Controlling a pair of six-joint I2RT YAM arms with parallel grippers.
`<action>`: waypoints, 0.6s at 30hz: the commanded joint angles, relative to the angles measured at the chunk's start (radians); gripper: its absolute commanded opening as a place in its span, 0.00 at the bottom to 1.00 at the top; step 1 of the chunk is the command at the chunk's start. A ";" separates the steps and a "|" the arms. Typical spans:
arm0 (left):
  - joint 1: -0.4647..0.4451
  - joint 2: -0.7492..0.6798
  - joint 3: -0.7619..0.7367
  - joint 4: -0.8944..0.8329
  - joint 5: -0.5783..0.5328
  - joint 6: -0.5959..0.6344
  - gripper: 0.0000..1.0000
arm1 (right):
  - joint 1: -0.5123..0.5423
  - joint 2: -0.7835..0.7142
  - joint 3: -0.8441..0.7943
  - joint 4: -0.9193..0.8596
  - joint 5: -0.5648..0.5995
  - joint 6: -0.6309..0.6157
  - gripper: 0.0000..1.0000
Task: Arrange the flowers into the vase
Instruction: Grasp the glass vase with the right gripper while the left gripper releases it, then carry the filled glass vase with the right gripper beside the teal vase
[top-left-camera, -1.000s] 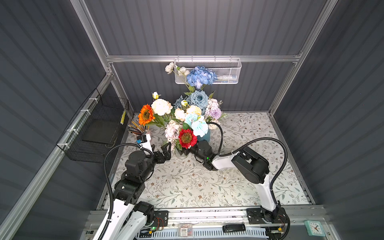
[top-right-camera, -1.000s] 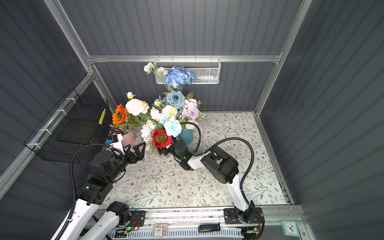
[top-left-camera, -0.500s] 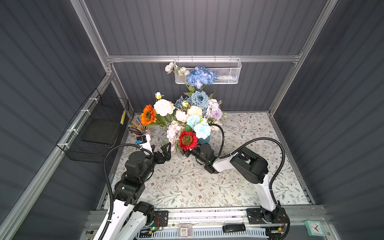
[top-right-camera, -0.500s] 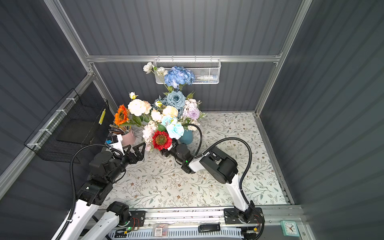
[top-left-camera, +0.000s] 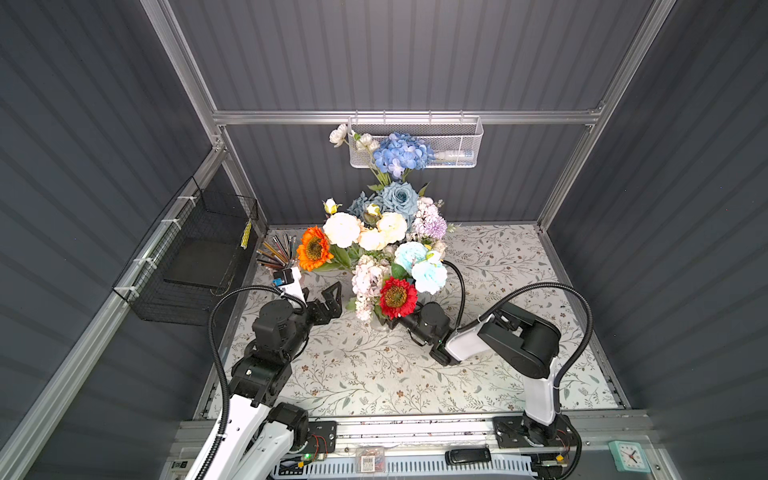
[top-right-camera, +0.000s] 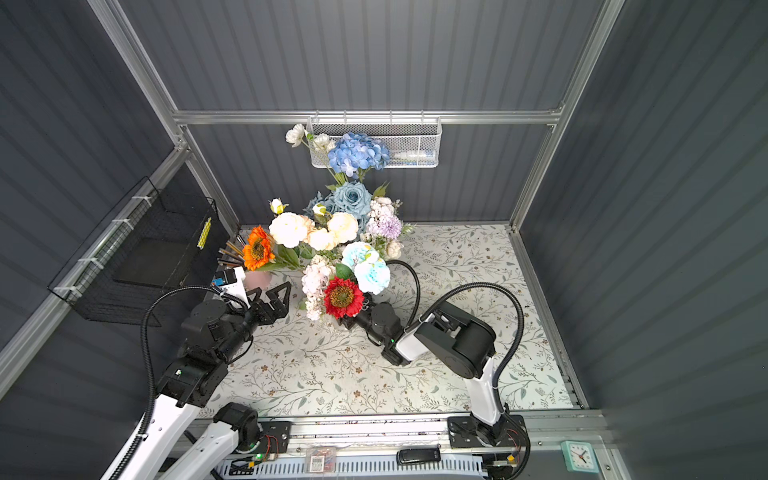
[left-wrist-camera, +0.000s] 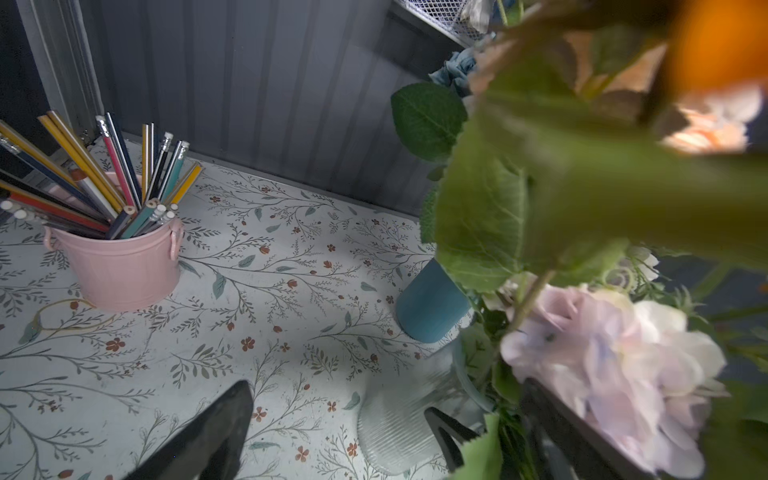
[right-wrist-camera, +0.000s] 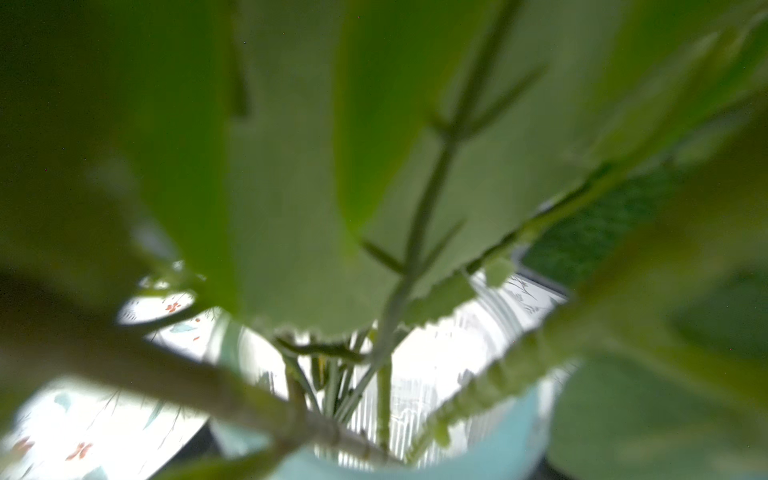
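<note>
Since the earlier frame, the orange sunflower (top-left-camera: 313, 248) and red sunflower (top-left-camera: 398, 297) have been drawn forward. The left pincer (top-left-camera: 322, 293) is held wide open and empty. The flowers (top-left-camera: 382, 237) are stood in the ribbed glass vase (left-wrist-camera: 395, 424) on the surface (top-left-camera: 374, 374). The right pincer (top-left-camera: 390, 321) is just below the red sunflower, closed partway on the vase.

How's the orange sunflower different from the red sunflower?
Colour: the orange sunflower has orange petals, the red sunflower red ones. Place: the orange sunflower sits at the left edge of the bouquet, beside the pencils; the red sunflower sits at its front, next to the right arm. Both have brown centres and face upward.
</note>
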 joint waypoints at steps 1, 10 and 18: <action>0.000 0.008 -0.023 0.035 -0.019 -0.005 1.00 | 0.000 -0.037 -0.077 0.073 0.055 -0.025 0.55; 0.000 0.085 -0.087 0.168 0.025 -0.018 1.00 | -0.046 -0.156 -0.261 0.073 0.159 -0.008 0.55; 0.000 0.178 -0.109 0.284 0.051 -0.016 1.00 | -0.064 -0.263 -0.373 0.075 0.221 -0.038 0.55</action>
